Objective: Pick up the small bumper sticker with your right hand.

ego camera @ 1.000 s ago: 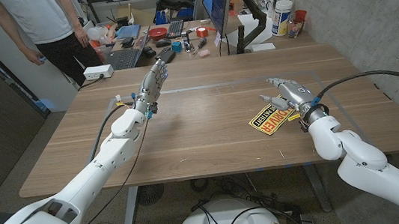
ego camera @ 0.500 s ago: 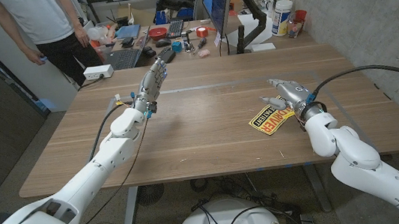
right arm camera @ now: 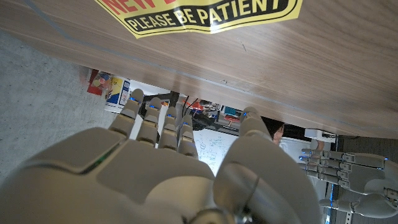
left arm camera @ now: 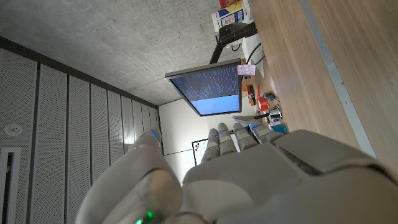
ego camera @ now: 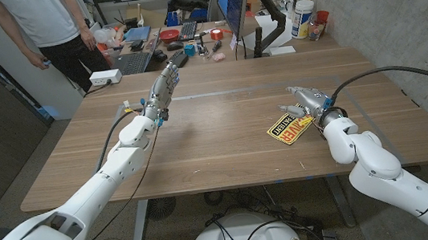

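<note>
Head view: the bumper sticker [ego camera: 290, 128] lies flat on the wooden table [ego camera: 224, 135] at about 3 o'clock from center. The right hand [ego camera: 306, 102] hovers at its 1 o'clock edge, fingers spread, holding nothing. The left hand [ego camera: 163, 88] is up at 11 o'clock, fingers extended, nothing in it.

Right wrist view: the right hand [right arm camera: 180, 168] has straight fingers, with the sticker [right arm camera: 205, 15] just past the fingertips.

Left wrist view: the left hand [left arm camera: 249, 174] is seen from the back, so I can't tell the grip from here.

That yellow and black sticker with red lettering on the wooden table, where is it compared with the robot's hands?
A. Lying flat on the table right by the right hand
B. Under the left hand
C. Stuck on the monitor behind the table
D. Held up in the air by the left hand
A: the yellow and black sticker lies flat on the wooden table right by the right hand, far from the raised left hand.
</note>
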Controlling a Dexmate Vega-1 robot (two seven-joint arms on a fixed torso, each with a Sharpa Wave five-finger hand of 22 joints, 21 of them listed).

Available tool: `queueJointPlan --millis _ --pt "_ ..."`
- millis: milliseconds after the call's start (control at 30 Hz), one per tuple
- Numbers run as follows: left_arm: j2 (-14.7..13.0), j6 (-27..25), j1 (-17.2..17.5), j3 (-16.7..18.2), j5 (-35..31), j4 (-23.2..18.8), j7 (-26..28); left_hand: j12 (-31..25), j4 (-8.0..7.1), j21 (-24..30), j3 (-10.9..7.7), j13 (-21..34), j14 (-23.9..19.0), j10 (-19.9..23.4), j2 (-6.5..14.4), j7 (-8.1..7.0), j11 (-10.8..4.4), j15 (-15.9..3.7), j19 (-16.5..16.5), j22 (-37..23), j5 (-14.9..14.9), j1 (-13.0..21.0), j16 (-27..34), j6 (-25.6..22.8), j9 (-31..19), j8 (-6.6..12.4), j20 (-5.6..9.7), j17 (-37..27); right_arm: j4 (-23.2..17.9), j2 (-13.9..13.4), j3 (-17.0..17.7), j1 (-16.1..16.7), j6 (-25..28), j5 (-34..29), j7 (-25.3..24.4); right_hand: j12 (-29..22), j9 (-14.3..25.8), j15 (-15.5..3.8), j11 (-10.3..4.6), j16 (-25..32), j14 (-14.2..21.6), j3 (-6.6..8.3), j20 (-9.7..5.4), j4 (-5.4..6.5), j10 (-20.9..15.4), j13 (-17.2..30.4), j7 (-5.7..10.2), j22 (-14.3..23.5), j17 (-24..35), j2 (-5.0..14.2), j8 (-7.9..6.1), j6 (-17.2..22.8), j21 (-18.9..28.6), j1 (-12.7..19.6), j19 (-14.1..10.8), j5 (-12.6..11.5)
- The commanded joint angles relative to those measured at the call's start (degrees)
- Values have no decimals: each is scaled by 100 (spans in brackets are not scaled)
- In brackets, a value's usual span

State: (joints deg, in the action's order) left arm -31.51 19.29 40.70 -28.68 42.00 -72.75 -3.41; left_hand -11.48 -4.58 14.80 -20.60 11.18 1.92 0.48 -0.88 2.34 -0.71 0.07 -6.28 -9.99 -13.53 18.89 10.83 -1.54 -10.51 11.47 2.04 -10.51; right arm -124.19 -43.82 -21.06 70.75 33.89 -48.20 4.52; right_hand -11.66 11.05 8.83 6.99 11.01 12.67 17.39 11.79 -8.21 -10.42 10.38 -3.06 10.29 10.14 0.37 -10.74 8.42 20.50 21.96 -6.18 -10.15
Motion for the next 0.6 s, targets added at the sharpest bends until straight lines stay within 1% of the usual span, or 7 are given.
queueJointPlan --millis 33,267,400,600 --pt "32 73 -11 40 27 23 24 -21 -5 -22 17 3 29 12 14 20 -30 -11 -34 -25 1 26 12 -40 -28 6 2 -12 56 29 -176 -257 229 -159 497 20 7 65 69 -45 -55 -37 51 1 32 18 -45 6 12 -92 13 -51 -36 12 24 -18" --pt "16 59 -5 35 4 -14 43 -22 -5 -33 22 0 28 14 17 24 -30 -4 -29 -26 3 27 12 -44 -28 5 9 -12 117 35 -206 -279 302 -195 601 50 5 89 85 -67 -136 -72 53 -6 133 16 -46 6 12 -163 21 -136 -91 10 49 -44" --pt "4 41 0 31 2 -38 51 -22 -5 -41 26 -1 28 14 20 28 -39 -9 -29 -26 5 27 12 -44 -28 4 8 -12 181 45 -205 -269 327 -197 586 45 4 87 83 -66 -144 -80 54 -6 133 15 -53 7 12 -179 13 -132 -104 9 52 -50" --pt "-8 47 25 46 19 -57 71 -22 -5 -53 31 -3 27 14 23 27 -35 -4 -27 -27 7 28 12 -52 -28 5 -3 -12 304 63 -291 -336 414 -286 648 30 3 71 68 -55 -132 -94 53 -5 110 15 -48 8 12 -203 -4 -114 -126 7 52 -61"
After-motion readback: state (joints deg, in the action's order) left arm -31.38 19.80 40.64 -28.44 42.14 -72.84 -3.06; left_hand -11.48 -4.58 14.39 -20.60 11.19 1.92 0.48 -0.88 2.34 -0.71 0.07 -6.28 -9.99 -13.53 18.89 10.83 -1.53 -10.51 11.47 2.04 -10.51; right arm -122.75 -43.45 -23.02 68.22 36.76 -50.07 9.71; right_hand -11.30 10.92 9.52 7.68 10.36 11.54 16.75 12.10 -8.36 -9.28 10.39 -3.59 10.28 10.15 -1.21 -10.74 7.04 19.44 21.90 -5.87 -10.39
